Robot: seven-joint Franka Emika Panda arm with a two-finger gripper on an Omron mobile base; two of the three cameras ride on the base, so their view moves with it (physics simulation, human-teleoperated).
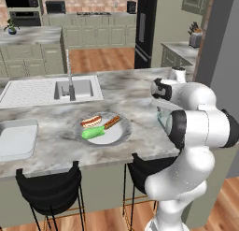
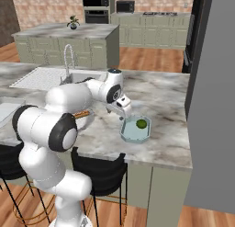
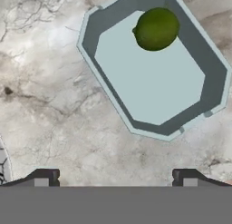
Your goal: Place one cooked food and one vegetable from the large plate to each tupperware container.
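Grey tub: at the far left of my left base view, the larger pale grey-white tupperware container (image 1: pixel 17 139) sits on the marble counter (image 1: pixel 135 108), well apart from the plate; nothing shows inside it.
Sink: a basin (image 1: pixel 74 89) with a tall faucet (image 1: pixel 70 78) lies behind the plate, set into the counter.
Large plate: the round pale plate (image 1: pixel 119 134) rests on the counter in front of the sink, between the grey tub and my arm.
Hot dog: the red sausage in its tan bun (image 1: pixel 91 121) lies on the left rear part of the plate.
Green vegetable: the long bright green one (image 1: pixel 93 133) lies on the plate just in front of the hot dog.
Sausage stick: the thin orange-brown sausage (image 1: pixel 112 122) lies on the plate to the right of the hot dog, angled toward the rim.
My gripper: my gripper (image 3: pixel 115 177) hangs above the counter just beside the teal tub, the two tips spread wide with bare marble between them, holding nothing.
Teal tub: the small pale teal tupperware container (image 3: pixel 213 89) sits on the counter to the right of the plate, near my hand.
Dark green vegetable: the small roundish one (image 3: pixel 156 29) lies inside the teal tub, close against one wall; in my right base view it sits in the same tub (image 2: pixel 141 124).
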